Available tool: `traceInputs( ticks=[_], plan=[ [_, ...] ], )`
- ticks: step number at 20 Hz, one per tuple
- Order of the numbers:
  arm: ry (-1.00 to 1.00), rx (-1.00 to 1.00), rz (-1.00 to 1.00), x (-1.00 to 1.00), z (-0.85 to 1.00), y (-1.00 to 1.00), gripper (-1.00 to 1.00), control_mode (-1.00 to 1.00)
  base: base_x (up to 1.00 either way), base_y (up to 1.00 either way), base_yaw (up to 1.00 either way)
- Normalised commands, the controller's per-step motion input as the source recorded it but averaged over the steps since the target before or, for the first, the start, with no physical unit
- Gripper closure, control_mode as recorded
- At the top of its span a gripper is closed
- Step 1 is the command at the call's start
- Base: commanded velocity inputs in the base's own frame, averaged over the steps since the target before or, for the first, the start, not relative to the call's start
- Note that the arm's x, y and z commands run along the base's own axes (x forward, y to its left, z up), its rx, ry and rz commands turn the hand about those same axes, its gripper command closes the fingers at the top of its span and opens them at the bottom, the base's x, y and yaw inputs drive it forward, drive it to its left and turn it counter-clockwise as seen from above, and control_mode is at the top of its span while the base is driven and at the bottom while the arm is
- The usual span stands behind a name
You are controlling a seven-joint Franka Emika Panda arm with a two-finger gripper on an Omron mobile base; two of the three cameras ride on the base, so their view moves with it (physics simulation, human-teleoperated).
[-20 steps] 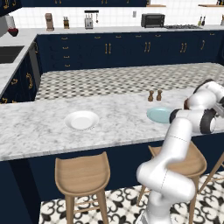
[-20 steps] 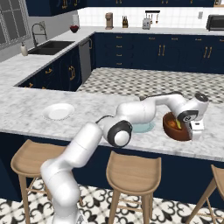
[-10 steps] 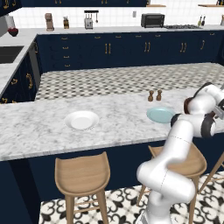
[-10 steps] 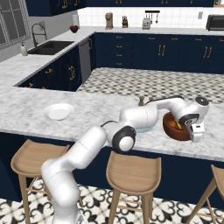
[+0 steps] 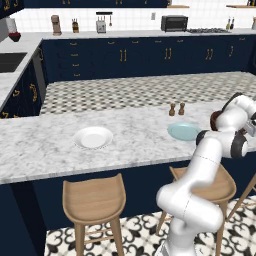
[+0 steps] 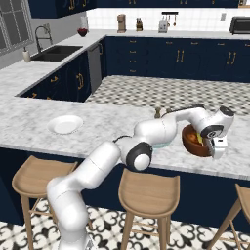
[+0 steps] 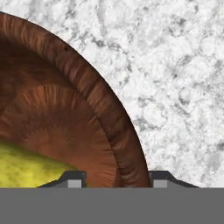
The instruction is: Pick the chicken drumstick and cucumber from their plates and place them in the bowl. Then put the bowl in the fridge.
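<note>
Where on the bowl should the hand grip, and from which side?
Grip the bowl by its rim wall, from above, one finger inside and one outside. The wall is thin and upright, and the near edge sits clear of the yellow food inside.

My bowl is dark reddish-brown with a streaked wood grain, and the cucumber inside it is yellow-green. Also inside the bowl in the right base view sits something orange-brown, probably the chicken drumstick. The counter I work over is white marble with grey mottling. One plate is white, the other pale blue-teal. The cabinets are navy with brass handles, the stools light wood, and the floor a dark and pale checked tile.
</note>
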Motion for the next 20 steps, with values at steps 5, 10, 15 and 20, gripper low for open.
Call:
traceInputs(
  ticks=[5,10,15,20],
  plan=[
    [0.00,0.00,0.00,-0.11,0.06,0.47,1.00,-1.00,0.00,0.00,0.00],
    [0.00,0.06,0.00,-0.82,0.70,0.42,1.00,-1.00,0.00,0.00,0.00],
    [0.00,0.00,0.00,-1.00,0.59,0.74,1.00,-1.00,0.00,0.00,0.00],
    [-0.01,0.00,-0.02,-1.00,0.42,1.00,1.00,-1.00,0.00,0.00,0.00]
  ],
)
